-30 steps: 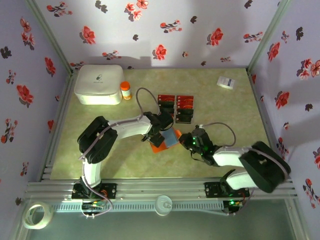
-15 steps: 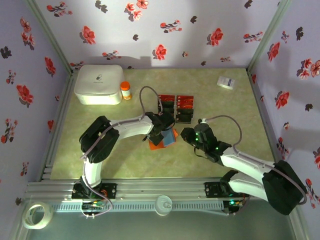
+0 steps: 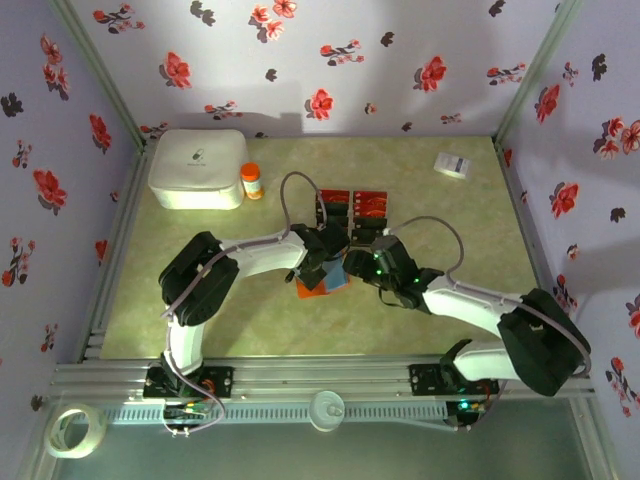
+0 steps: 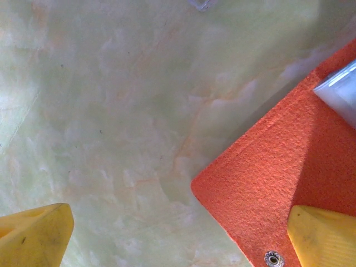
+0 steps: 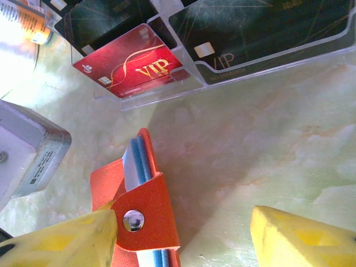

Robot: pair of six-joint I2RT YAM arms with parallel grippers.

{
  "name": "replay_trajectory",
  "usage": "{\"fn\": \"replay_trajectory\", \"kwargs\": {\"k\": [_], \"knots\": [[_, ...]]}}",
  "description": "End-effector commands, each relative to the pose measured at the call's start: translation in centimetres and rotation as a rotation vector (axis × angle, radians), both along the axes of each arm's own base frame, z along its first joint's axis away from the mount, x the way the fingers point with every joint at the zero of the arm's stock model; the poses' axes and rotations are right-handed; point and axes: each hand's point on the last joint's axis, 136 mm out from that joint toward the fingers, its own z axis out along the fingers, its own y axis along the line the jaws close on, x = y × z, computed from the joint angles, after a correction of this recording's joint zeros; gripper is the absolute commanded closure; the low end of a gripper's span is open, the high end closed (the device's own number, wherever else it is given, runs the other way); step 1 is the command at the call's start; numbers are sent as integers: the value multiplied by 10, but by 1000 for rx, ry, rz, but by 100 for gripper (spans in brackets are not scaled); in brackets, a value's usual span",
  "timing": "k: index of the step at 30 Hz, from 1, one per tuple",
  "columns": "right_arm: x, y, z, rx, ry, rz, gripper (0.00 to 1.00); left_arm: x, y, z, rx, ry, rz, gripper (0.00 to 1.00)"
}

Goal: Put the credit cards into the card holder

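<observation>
We count two tools, the left tool [image 4: 178, 239] and the right tool [image 5: 183, 242], with one card holder [image 5: 142, 211] right by both. Just beyond the right tool are the credit cards [image 3: 351, 214]: three red ones for certain (the dark ones overlap, so we give no firm number). Well beyond the left tool, to its left, we count one white box [image 3: 197, 168] and one orange bottle [image 3: 251, 181]. Far beyond the right tool lies one white slip [image 3: 455, 164]. Behind the left tool, off the bench [image 3: 280, 325], sits one tape roll [image 3: 75, 430].
</observation>
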Motion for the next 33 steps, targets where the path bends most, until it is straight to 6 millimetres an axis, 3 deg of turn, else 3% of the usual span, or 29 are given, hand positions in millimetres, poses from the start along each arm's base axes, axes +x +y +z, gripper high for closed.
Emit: {"fn": "replay_trajectory", "kwargs": {"k": [1,6,14,24,28,33], "knots": [[6,7,4,-28,-20,30,35,5,18,-13,96,4,6,0],[12,12,9,-25,-28,34,35,6,17,-14,96,5,4,0],[5,14,25,-21,-58,45,34,6,17,-15,97,7,-2,0],[11,17,3,-89,-26,40,34,5,17,-14,94,6,-2,0],[14,9,-2,-133,-28,23,47,5,17,-14,91,6,-1,0],[12,0,-4,-143,-23,5,88,4,17,-14,87,8,0,0]]}}
